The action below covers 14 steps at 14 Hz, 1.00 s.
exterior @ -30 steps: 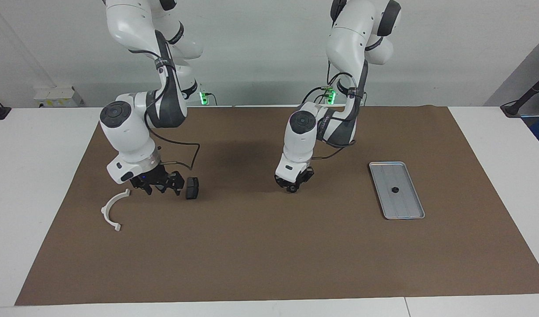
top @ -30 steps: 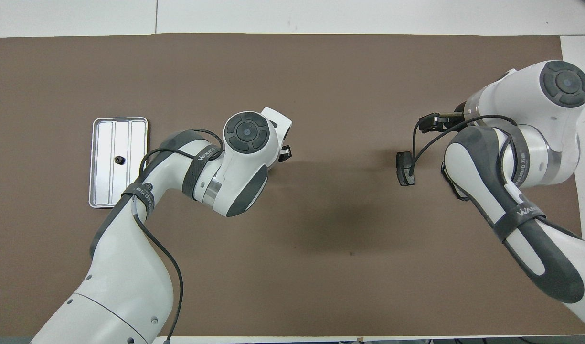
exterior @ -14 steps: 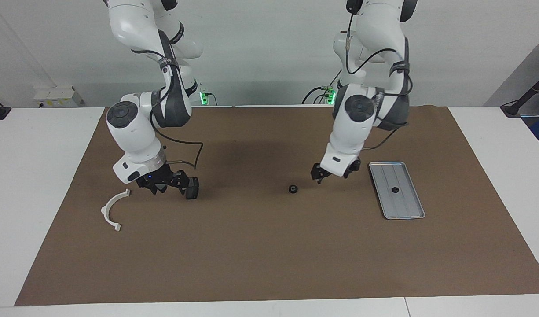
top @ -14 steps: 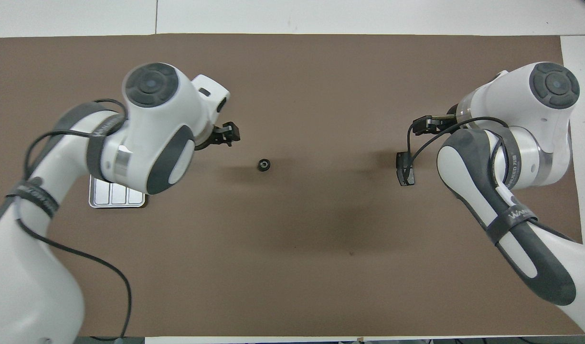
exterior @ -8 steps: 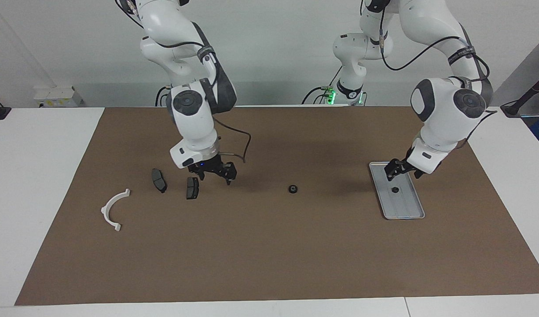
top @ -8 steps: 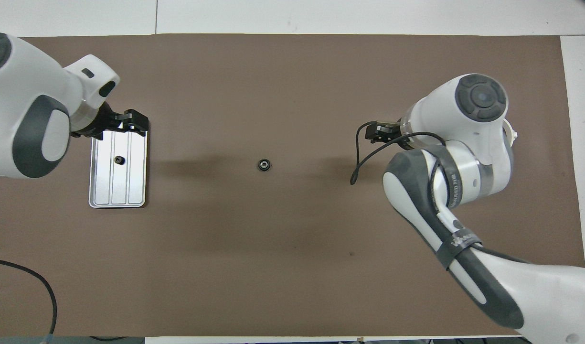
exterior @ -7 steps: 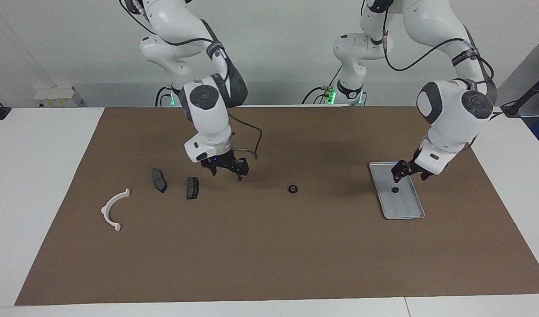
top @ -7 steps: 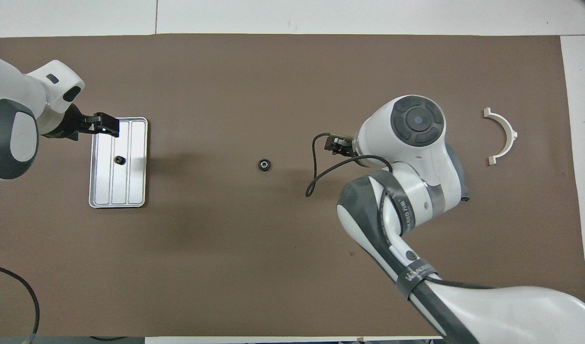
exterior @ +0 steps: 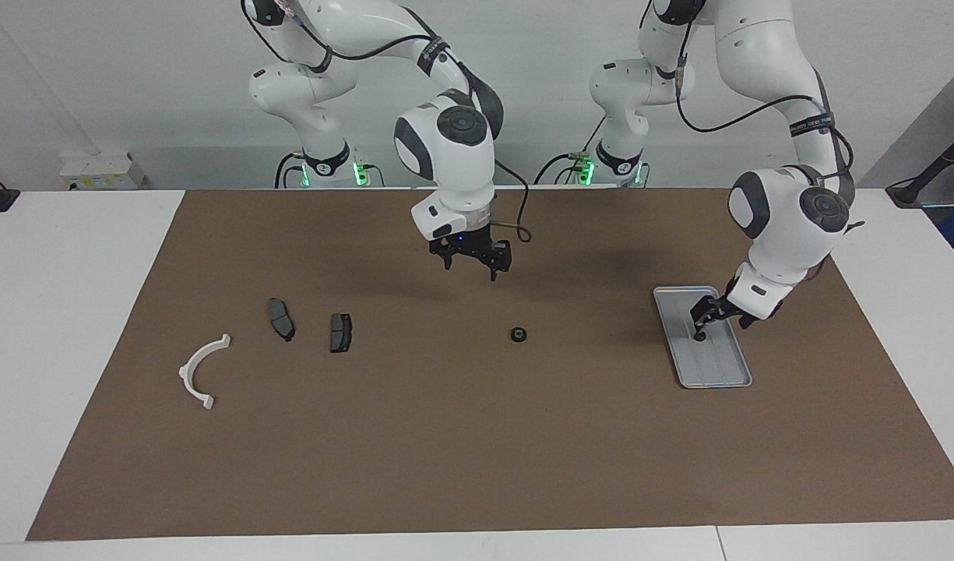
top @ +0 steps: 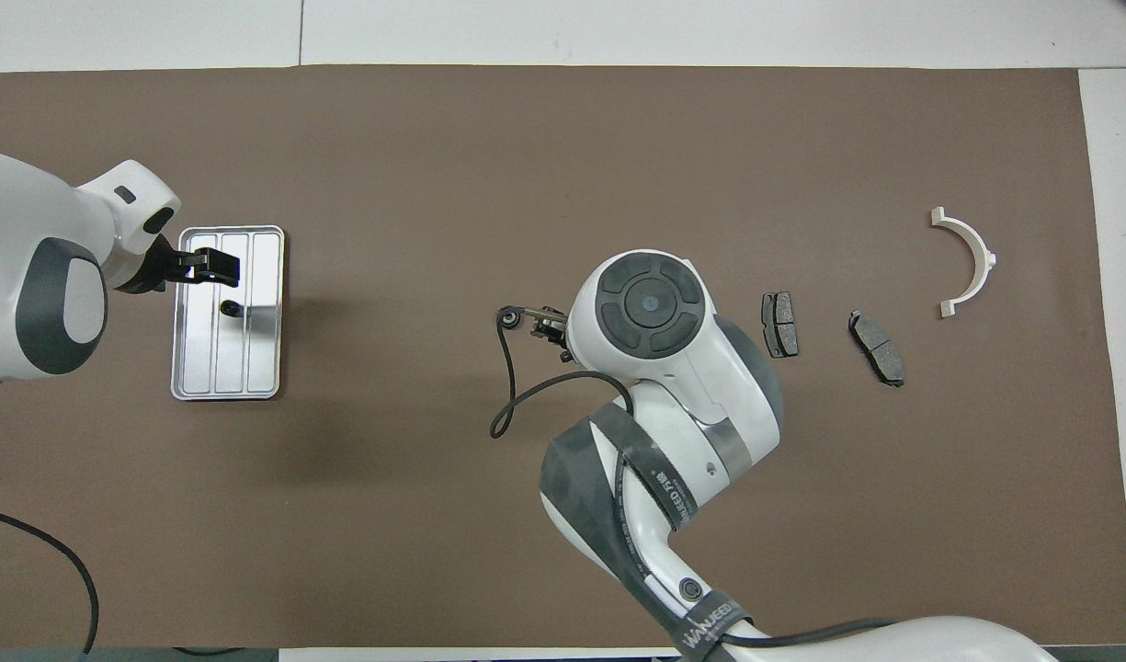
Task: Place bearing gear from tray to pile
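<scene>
The silver tray (exterior: 719,375) lies at the left arm's end of the mat, also in the overhead view (top: 250,372). A small dark gear (top: 232,308) sits in it. My left gripper (exterior: 718,318) is open, low over the tray, just above that gear. A black bearing gear (exterior: 518,335) lies on the mat's middle (top: 506,318). My right gripper (exterior: 471,267) is open and empty, raised over the mat beside it. The pile has a white half-ring (exterior: 202,372) and two dark pads (exterior: 280,319) (exterior: 339,332) at the right arm's end.
A brown mat (exterior: 477,452) covers the white table (exterior: 64,312). In the overhead view the right arm's wrist (top: 650,308) hides the mat between the bearing gear and the pads (top: 779,324).
My left gripper left a bearing gear on the mat's middle, then swung to the tray and lowered over it. My right gripper left the pile, moved to the middle and rose.
</scene>
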Available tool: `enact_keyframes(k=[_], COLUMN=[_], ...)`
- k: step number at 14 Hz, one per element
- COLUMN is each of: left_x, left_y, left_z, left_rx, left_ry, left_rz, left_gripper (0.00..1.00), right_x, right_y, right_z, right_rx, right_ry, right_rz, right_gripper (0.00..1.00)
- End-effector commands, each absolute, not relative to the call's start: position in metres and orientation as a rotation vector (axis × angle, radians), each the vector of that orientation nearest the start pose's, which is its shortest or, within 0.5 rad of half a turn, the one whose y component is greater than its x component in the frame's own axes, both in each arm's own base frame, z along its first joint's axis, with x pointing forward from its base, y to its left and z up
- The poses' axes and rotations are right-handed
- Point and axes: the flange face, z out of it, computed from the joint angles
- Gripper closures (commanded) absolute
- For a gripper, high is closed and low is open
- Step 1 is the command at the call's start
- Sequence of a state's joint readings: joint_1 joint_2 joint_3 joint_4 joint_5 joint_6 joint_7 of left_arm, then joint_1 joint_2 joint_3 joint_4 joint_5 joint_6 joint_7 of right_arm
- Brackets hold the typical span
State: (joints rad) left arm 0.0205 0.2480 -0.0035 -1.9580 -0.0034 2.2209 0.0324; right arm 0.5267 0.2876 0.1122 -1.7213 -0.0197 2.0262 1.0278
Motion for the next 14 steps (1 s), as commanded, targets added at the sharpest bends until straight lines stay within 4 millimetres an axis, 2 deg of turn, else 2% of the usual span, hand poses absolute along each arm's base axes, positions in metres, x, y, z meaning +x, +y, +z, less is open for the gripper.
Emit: enact_keyframes(k=[1, 3, 4, 7, 9, 14], left_x=[0.589, 0.589, 0.589, 0.588, 0.589, 0.58], left_y=[0.011, 0.01, 0.01, 0.008, 0.006, 0.006], left_z=[0.336, 0.331, 0.331, 0.326, 0.321, 0.303], left_rx=[-3.154, -3.154, -3.153, -3.153, -3.152, -3.152], left_ry=[0.032, 0.037, 0.037, 0.041, 0.043, 0.042], left_rz=[-0.088, -0.09, -0.09, -0.102, -0.117, -0.117], left_gripper=[0.02, 0.02, 0.03, 0.04, 0.04, 0.05], right_x=[0.539, 0.558, 0.567, 0.581, 0.591, 0.597], right_y=[0.413, 0.444, 0.458, 0.459, 0.46, 0.469], right_z=[0.397, 0.357, 0.348, 0.344, 0.334, 0.311], right_rx=[-3.121, -3.158, -3.148, -3.126, -3.106, -3.056], right_ry=[0.634, 0.725, 0.746, 0.765, 0.771, 0.734], right_rz=[-0.008, -0.04, -0.054, -0.069, -0.083, -0.136], right_gripper=[0.0, 0.0, 0.0, 0.0, 0.0, 0.0])
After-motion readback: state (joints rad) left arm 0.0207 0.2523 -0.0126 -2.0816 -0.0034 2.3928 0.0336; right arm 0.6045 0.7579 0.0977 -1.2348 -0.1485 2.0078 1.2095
